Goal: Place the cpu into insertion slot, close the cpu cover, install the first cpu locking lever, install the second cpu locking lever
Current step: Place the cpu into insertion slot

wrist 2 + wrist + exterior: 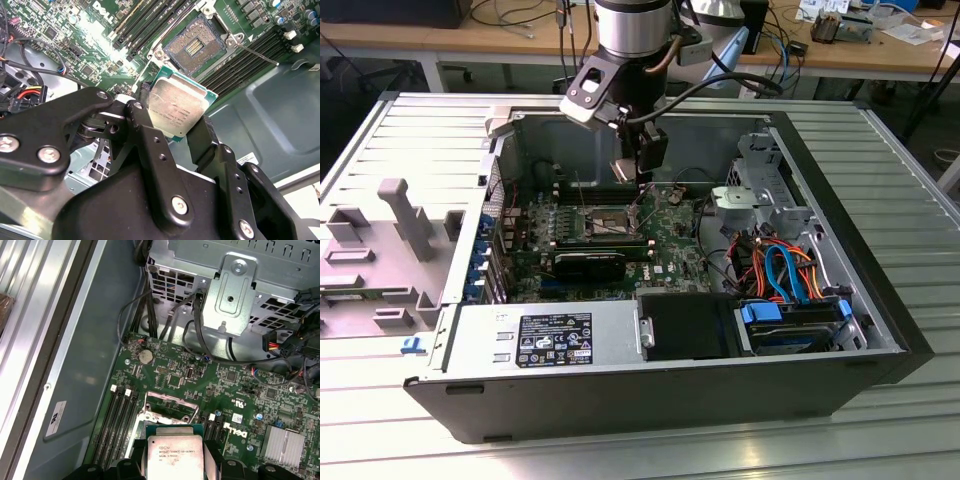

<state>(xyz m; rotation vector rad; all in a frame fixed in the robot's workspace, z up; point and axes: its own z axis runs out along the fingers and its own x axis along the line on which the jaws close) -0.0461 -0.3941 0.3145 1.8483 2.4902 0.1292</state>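
My gripper (636, 168) hangs inside the open computer case, shut on the cpu (177, 107), a small square chip with a dull silver top. The black fingers (145, 135) clamp two opposite edges of the chip in both wrist views, and its top also faces the camera in the first wrist view (175, 460). The insertion slot (195, 47) lies uncovered on the green motherboard (670, 240), its dark centre and silver rim visible. The chip is held above the slot (605, 222), apart from it. A thin locking lever (256, 53) sticks out beside the slot. I cannot make out the cpu cover.
Long black memory slots (245, 65) flank the socket. A silver drive cage (760, 195) and bundled coloured cables (780, 265) fill the exterior view's right side of the case. A power supply (550, 335) sits at the front, with a grey fixture (405, 220) outside the case.
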